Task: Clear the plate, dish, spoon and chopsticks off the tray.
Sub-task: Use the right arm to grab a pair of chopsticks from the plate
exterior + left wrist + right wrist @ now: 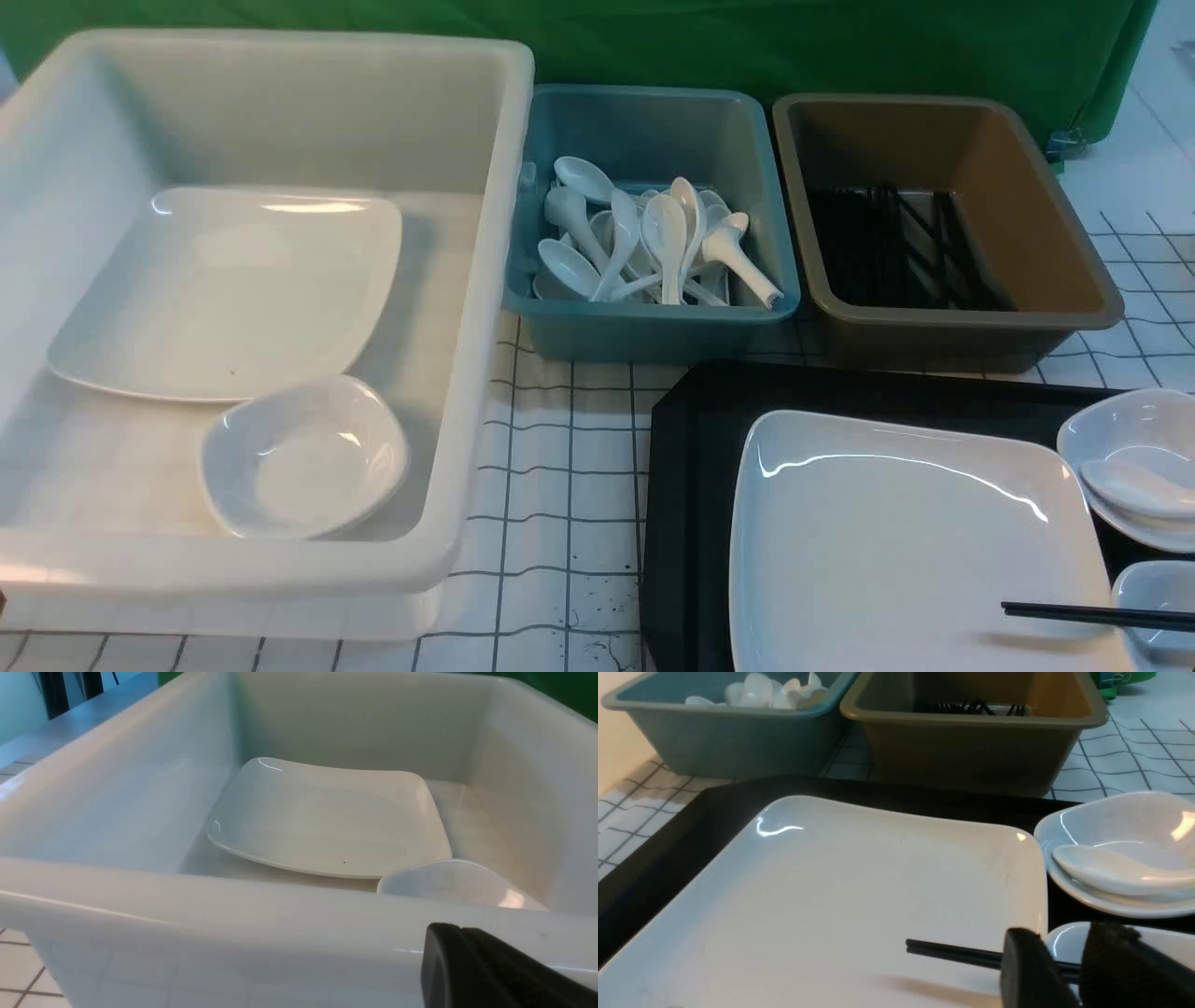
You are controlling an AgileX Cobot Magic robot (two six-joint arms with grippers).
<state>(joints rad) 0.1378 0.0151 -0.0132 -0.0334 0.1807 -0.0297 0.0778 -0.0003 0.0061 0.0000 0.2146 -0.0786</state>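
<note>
The black tray point(691, 485) lies at the front right. On it is the large white square plate point(896, 541), also in the right wrist view point(859, 896). Right of the plate a small white dish point(1120, 425) holds the white spoon point(1134, 485). A second small dish point(1158, 593) sits nearer me. My right gripper point(1064, 947) is part open near the black chopsticks point(952, 952), which lie level just above the plate's right part and cast a shadow on it. My left gripper point(460, 928) is shut and empty, just outside the near wall of the white tub point(233, 914).
The white tub point(485, 280) at the left holds another large plate point(224, 289) and a small dish point(303, 457). Behind the tray stand a blue tub point(653, 331) of spoons and a brown tub point(943, 331) of chopsticks. Gridded cloth covers the table.
</note>
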